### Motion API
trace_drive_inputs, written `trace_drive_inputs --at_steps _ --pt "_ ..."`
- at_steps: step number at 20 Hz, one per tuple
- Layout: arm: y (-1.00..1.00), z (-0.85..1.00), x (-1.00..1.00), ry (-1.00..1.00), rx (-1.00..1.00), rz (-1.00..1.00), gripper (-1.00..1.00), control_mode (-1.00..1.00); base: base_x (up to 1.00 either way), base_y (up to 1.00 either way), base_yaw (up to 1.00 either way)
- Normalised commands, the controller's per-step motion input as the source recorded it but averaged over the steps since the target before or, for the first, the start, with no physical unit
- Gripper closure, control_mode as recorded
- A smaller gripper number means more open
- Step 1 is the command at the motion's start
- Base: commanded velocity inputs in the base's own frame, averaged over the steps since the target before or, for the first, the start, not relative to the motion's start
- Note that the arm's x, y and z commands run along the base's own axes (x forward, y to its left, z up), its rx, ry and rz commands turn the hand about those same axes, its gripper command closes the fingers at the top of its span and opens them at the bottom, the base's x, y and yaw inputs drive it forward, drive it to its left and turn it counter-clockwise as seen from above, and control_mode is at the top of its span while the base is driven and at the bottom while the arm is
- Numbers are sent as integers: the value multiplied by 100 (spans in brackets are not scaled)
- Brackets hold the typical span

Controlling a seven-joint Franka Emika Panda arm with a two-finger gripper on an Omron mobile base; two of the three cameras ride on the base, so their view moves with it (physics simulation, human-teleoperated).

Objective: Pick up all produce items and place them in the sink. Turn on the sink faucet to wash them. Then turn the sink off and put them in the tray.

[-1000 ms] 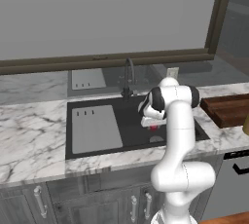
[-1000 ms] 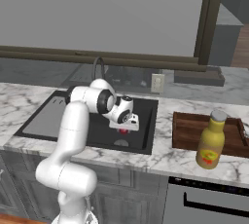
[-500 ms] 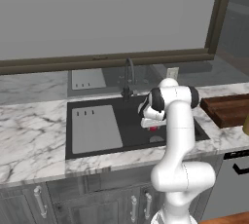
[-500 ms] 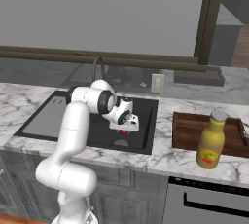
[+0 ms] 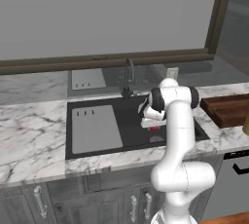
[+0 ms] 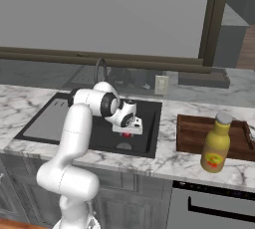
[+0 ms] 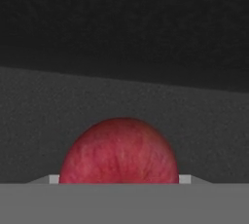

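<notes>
A small glossy red produce item sits between my gripper's fingertips, close up in the hand view against the dark basin. My gripper hangs low inside the right part of the black sink, shut on the red fruit, just above the round drain. From the right side, the gripper and the fruit appear under the white hand. The dark gooseneck sink faucet stands behind the basin. The reddish-brown wooden tray lies on the counter to the right.
A flat light-grey panel covers the sink's left part. A yellow bottle stands at the front of the tray. A wall outlet sits behind the sink. Marble counter runs along both sides.
</notes>
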Motion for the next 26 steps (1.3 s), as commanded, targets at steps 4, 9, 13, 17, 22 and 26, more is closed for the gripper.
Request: trace_drive_inputs --at_steps 4,9,13,17,22,26 --pt "0 -22 0 0 0 0 -100 -100 0 0 0" --pt "0 3 -19 1 0 0 -100 -100 0 0 0" --pt "0 16 -28 0 0 0 -100 -100 0 0 0" --pt "0 32 -39 0 0 0 -100 -100 0 0 0" --pt "6 45 -40 -6 -1 0 -100 -100 0 0 0" --pt "3 55 -48 -10 0 0 -100 -100 0 0 0"
